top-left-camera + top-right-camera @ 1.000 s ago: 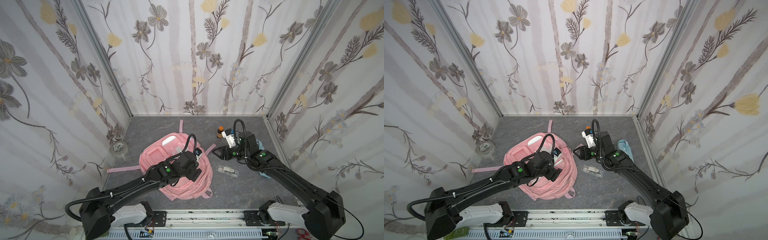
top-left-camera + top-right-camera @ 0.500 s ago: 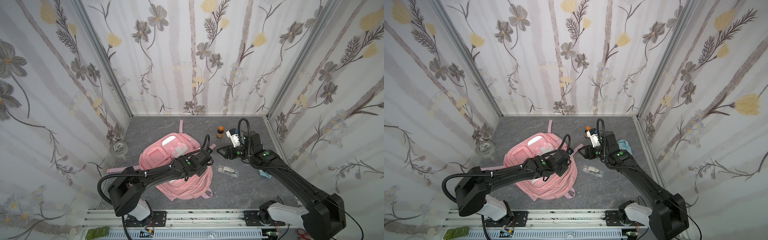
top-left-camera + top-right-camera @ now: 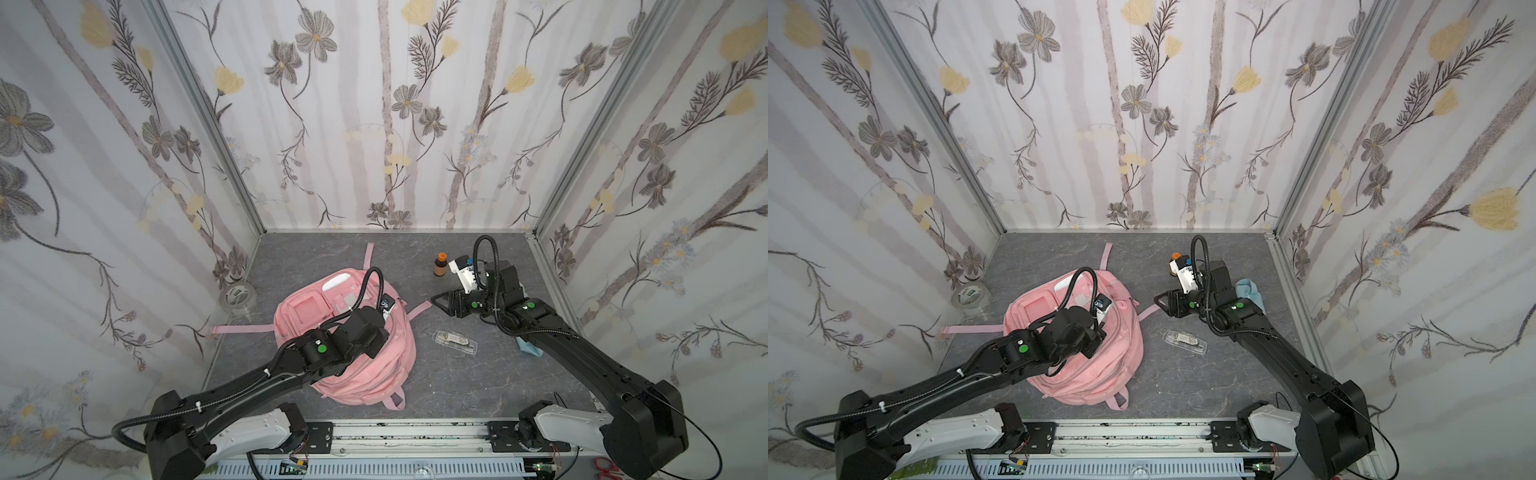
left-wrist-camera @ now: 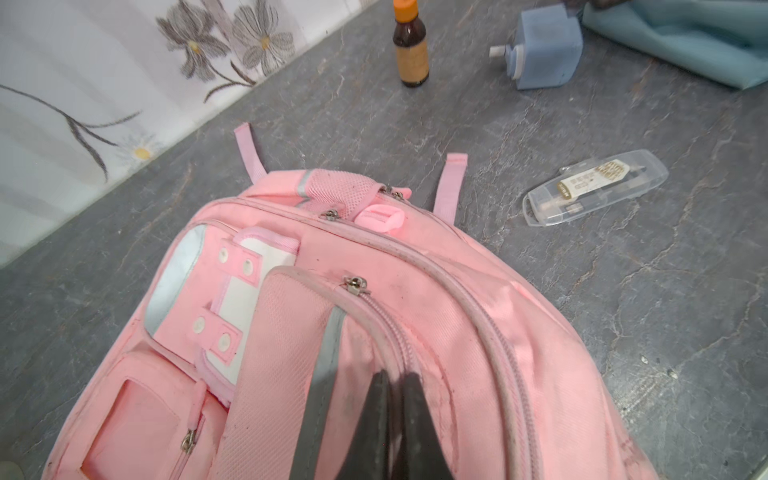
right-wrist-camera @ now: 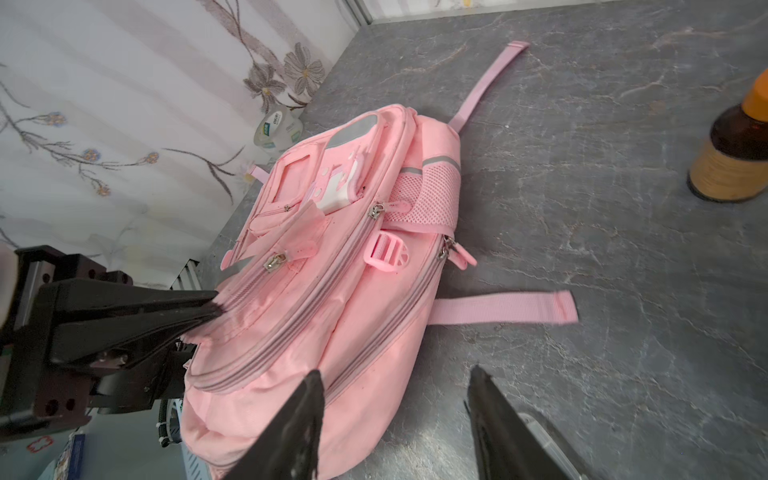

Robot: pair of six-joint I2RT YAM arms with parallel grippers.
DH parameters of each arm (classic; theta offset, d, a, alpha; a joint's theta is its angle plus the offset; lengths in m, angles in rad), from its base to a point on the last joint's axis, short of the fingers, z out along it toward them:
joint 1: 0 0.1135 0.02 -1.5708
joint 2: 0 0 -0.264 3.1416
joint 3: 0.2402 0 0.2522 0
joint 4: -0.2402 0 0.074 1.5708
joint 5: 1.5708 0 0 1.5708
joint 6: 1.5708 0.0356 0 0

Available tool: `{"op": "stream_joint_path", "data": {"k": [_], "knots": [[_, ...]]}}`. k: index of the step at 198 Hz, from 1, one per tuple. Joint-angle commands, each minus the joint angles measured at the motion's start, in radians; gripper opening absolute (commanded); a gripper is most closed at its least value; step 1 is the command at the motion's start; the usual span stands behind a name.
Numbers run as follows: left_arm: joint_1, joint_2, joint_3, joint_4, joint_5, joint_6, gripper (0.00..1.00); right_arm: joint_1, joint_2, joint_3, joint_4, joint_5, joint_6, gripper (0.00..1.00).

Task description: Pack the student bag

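Room: floral-papered walls (image 3: 374, 104) closed in a grey marbled table (image 3: 457, 382) on three sides.
Student bag: the student bag (image 3: 401, 353) lay flat, front pockets up, left of centre in both top views. Its straps were splayed over the table and every zip on show looked closed.
Left gripper: in the right wrist view the left gripper (image 5: 214, 305) was clamped tight on a ridge of pink fabric beside a zip track, at the middle left of the frame.
Right gripper: the right gripper (image 5: 395, 374) stood parted and empty, held high to the right of the bag, at the bottom of the frame.
Small items: a clear case (image 3: 455, 341) lay right of the bag. A brown bottle (image 3: 440, 265) stood above it in the frame, and a tape roll (image 3: 237, 296) sat at the left wall.
Step in hand: probably bracing the bag so that a zip could be drawn.
Doing it well: the pinch should stay firm and lift slightly to tauten the track, while the free jaws narrow squarely onto one zip pull (image 5: 445, 248), not onto loose cloth.
Hidden: in both top views the left wrist covered its own fingertips. The bag's inside was unseen, the case's contents were unreadable, and a blue pouch (image 3: 1250, 291) was half behind the right arm.
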Motion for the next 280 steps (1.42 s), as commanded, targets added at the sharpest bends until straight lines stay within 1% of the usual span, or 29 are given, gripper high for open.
{"op": "stream_joint_path", "data": {"k": [1, 13, 30, 42, 60, 68, 90, 110, 130, 141, 163, 190, 211, 234, 262, 280], "knots": [[0.014, -0.159, -0.056, 0.093, -0.018, 0.07, 0.0, 0.0, 0.041, -0.001, 0.18, -0.203, -0.156, 0.55], [0.023, -0.262, -0.086, 0.054, -0.008, 0.071, 0.0, 0.0, 0.073, 0.015, 0.217, -0.228, -0.188, 0.54], [0.029, -0.371, -0.107, 0.0, 0.022, 0.072, 0.0, 0.01, 0.112, 0.012, 0.317, -0.292, -0.224, 0.52], [0.027, -0.416, -0.111, -0.036, 0.019, 0.06, 0.0, 0.028, 0.135, 0.013, 0.336, -0.349, -0.313, 0.51], [0.028, -0.436, -0.107, -0.079, 0.022, 0.058, 0.0, 0.068, 0.172, 0.046, 0.246, -0.365, -0.519, 0.52], [0.028, -0.433, -0.104, -0.084, 0.024, 0.053, 0.0, 0.082, 0.229, 0.085, 0.173, -0.367, -0.596, 0.52], [0.028, -0.413, -0.101, -0.063, 0.033, 0.056, 0.0, 0.117, 0.349, 0.186, 0.058, -0.389, -0.697, 0.5], [0.03, -0.401, -0.103, -0.044, 0.037, 0.066, 0.0, 0.145, 0.439, 0.264, 0.004, -0.399, -0.738, 0.48], [0.03, -0.401, -0.102, -0.036, 0.043, 0.068, 0.0, 0.161, 0.507, 0.322, -0.019, -0.419, -0.758, 0.49], [0.03, -0.401, -0.101, -0.038, 0.052, 0.068, 0.0, 0.163, 0.547, 0.356, -0.042, -0.449, -0.773, 0.49], [0.03, -0.396, -0.096, -0.044, 0.057, 0.061, 0.0, 0.167, 0.636, 0.444, -0.125, -0.479, -0.797, 0.49], [0.028, -0.384, -0.083, -0.051, 0.071, 0.052, 0.0, 0.192, 0.717, 0.497, -0.136, -0.478, -0.79, 0.49], [0.029, -0.376, -0.074, -0.064, 0.07, 0.054, 0.0, 0.197, 0.789, 0.554, -0.161, -0.556, -0.773, 0.48], [0.031, -0.376, -0.072, -0.071, 0.073, 0.056, 0.0, 0.207, 0.844, 0.61, -0.247, -0.574, -0.841, 0.49], [0.033, -0.379, -0.071, -0.075, 0.086, 0.055, 0.0, 0.204, 0.881, 0.621, -0.297, -0.618, -0.899, 0.49], [0.036, -0.382, -0.074, -0.077, 0.092, 0.055, 0.0, 0.206, 0.907, 0.64, -0.359, -0.639, -0.949, 0.49]]}}
